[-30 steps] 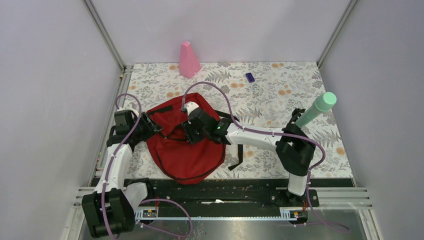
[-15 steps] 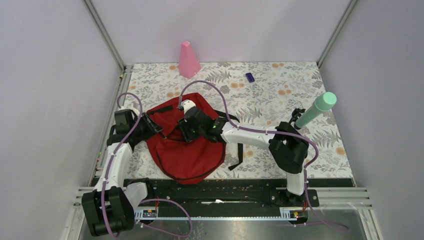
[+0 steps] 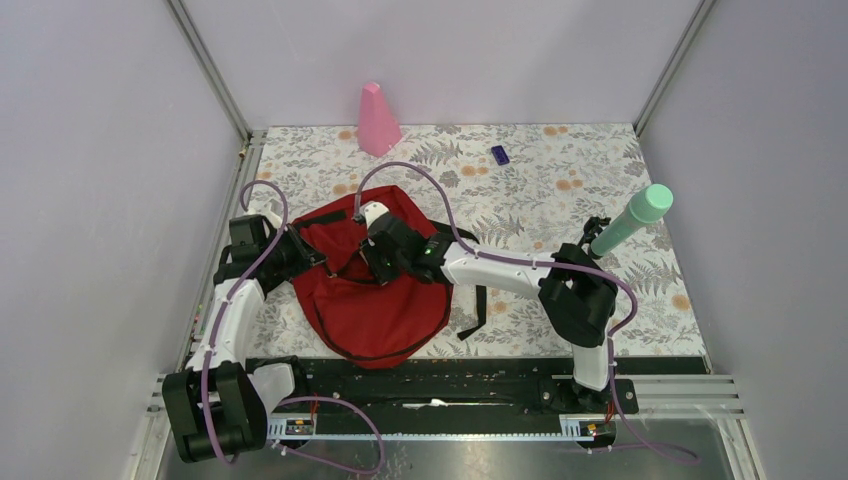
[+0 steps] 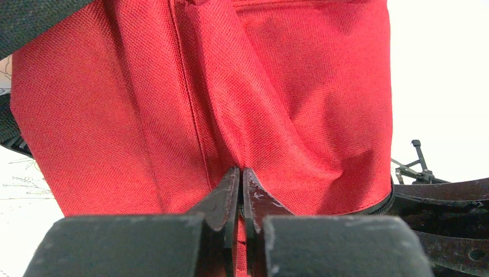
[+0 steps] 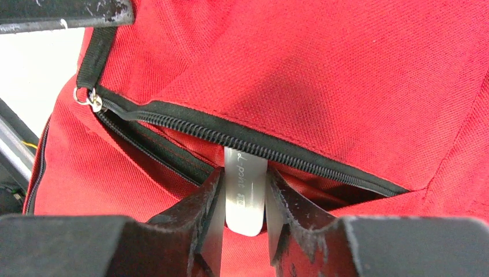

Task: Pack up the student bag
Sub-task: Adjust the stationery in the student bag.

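Observation:
The dark red student bag (image 3: 372,305) lies on the flowered table between both arms. My left gripper (image 3: 306,254) is at the bag's left edge; in the left wrist view its jaws (image 4: 241,171) are shut, pinching a fold of the red fabric (image 4: 288,86). My right gripper (image 3: 371,264) sits over the bag's upper middle. In the right wrist view it (image 5: 243,174) is shut on a white pen-like stick (image 5: 245,199), whose far end is tucked under the black zipper (image 5: 248,139) of an open pocket. A zipper pull (image 5: 92,101) hangs at the left end.
A pink cone (image 3: 378,120) stands at the back edge and a small purple item (image 3: 500,154) lies to its right. A tilted bottle with a mint-green cap (image 3: 635,218) stands at the right. A black bag strap (image 3: 478,310) trails toward the near rail.
My left jaws have closed onto the bag fabric. My right jaws have narrowed around the white stick, and the right arm has shifted slightly left over the bag.

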Action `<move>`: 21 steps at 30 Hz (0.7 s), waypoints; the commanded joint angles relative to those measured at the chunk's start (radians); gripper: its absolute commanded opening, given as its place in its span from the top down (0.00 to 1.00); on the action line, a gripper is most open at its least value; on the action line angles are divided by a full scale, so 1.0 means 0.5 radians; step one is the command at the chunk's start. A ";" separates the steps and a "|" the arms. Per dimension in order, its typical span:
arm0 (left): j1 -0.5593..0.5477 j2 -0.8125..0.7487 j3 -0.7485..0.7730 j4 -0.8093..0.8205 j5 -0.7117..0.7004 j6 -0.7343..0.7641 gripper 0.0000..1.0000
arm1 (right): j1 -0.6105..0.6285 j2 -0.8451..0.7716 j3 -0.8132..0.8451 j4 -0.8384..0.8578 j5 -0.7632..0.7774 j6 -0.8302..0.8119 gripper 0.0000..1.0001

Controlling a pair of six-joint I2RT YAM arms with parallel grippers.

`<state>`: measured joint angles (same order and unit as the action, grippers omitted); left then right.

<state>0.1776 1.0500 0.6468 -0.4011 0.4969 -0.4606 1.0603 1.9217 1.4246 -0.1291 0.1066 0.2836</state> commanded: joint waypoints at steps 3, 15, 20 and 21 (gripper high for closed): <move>-0.002 -0.055 0.069 0.083 0.140 0.020 1.00 | 0.012 -0.016 0.247 -0.369 -0.184 -0.159 0.88; -0.002 -0.145 0.045 0.130 0.191 -0.002 1.00 | 0.011 0.270 0.733 -0.972 -0.352 -0.225 0.87; -0.002 -0.162 0.043 0.132 0.183 -0.008 1.00 | 0.021 0.379 0.931 -1.151 -0.387 -0.221 0.86; -0.001 -0.168 0.042 0.128 0.167 -0.008 1.00 | 0.024 0.369 0.915 -1.155 -0.391 -0.215 0.86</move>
<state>0.1776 0.9981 0.6464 -0.3943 0.5274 -0.4603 1.0603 2.0975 1.8244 -0.6239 -0.0402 0.1883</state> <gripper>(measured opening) 0.009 0.335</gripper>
